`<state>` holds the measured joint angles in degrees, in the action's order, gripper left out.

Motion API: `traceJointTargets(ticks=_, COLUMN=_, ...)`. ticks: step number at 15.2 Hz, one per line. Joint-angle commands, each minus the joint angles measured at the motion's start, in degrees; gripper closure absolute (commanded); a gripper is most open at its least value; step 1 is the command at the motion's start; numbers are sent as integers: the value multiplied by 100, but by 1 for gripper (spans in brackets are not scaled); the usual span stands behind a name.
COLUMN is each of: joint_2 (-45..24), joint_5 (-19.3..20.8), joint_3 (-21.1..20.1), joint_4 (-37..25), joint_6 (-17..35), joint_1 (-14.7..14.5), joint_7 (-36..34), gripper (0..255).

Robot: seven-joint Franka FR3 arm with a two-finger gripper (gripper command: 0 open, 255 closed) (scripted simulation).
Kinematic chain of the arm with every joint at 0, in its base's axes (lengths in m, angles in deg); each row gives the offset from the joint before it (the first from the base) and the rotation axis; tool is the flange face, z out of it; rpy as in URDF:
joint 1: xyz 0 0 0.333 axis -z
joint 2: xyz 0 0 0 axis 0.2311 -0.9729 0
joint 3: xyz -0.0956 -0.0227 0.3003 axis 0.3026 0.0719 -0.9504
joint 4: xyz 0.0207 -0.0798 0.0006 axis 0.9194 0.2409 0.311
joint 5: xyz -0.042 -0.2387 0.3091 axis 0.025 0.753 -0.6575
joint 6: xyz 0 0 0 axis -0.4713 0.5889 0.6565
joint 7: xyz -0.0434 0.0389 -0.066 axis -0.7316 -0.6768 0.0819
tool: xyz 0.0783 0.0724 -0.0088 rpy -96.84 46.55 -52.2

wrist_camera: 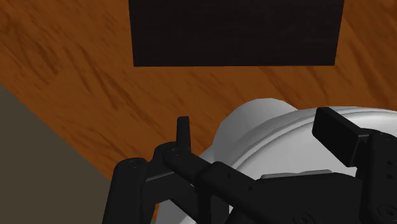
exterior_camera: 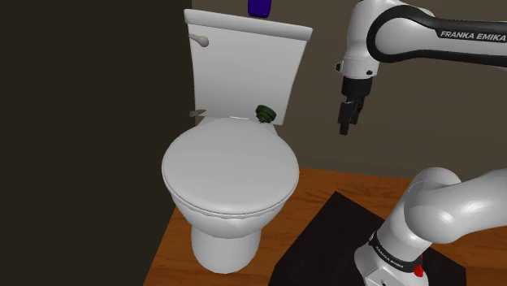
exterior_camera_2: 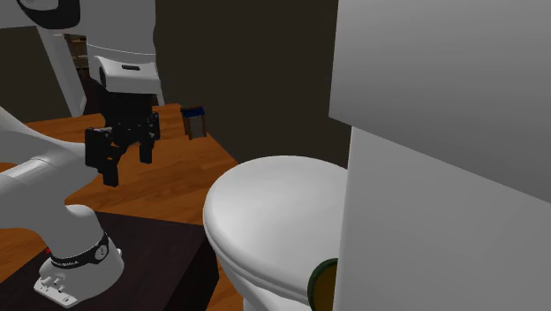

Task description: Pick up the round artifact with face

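1. The round artifact [exterior_camera: 264,113] is a dark green, knobbly disc. It lies on the white toilet [exterior_camera: 213,236] behind the closed lid [exterior_camera: 231,166], at the foot of the tank [exterior_camera: 244,73], toward the shoulder view's right
2. In the second exterior view only an edge of the round artifact [exterior_camera_2: 323,283] peeps out past the near side of the tank [exterior_camera_2: 441,159]. Its face cannot be made out in either view
3. The gripper [exterior_camera: 348,126] hangs in the air with its fingers pointing down, to the shoulder view's right of the tank. It is well apart from the artifact, which sits to its left at about the height of the fingertips
4. The gripper [exterior_camera_2: 126,163] is released: its two black fingers stand apart with nothing between them, and the same gap shows in the wrist view [wrist_camera: 261,137]
5. Under the gripper lies the brown wooden floor [exterior_camera: 325,191], not the toilet
6. The black stand [exterior_camera: 325,244] sits on the floor at the shoulder view's lower right
7. A dark purple object [exterior_camera: 259,6] stands on top of the tank, and a flush lever [exterior_camera: 199,40] is on the tank's front at the upper left
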<state>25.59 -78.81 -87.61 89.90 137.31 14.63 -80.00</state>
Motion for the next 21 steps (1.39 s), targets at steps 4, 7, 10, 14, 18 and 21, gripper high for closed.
traceJointTargets(ticks=4, joint_2=-493, joint_5=66, joint_3=121, joint_4=-143, joint_6=553, joint_1=-7, joint_7=142, gripper=0)
traceJointTargets(ticks=7, joint_2=-1009, joint_5=105, joint_3=233, joint_4=-352, joint_6=1065, joint_1=-19, joint_7=285, gripper=0)
traceJointTargets(ticks=10, joint_2=-1541, joint_5=114, joint_3=336, joint_4=-623, joint_6=1528, joint_1=-36, joint_7=434, gripper=0)
traceJointTargets(ticks=14, joint_2=-2264, joint_5=79, joint_3=458, joint_4=-1078, joint_6=2064, joint_1=-64, joint_7=644, gripper=0)
traceJointTargets(ticks=18, joint_2=-2995, joint_5=-13, joint_3=562, joint_4=-1640, joint_6=2499, joint_1=-92, joint_7=870, gripper=0)
traceJointTargets(ticks=21, joint_2=-3548, joint_5=-118, joint_3=624, joint_4=-2130, joint_6=2755, joint_1=-106, joint_7=1050, gripper=0)
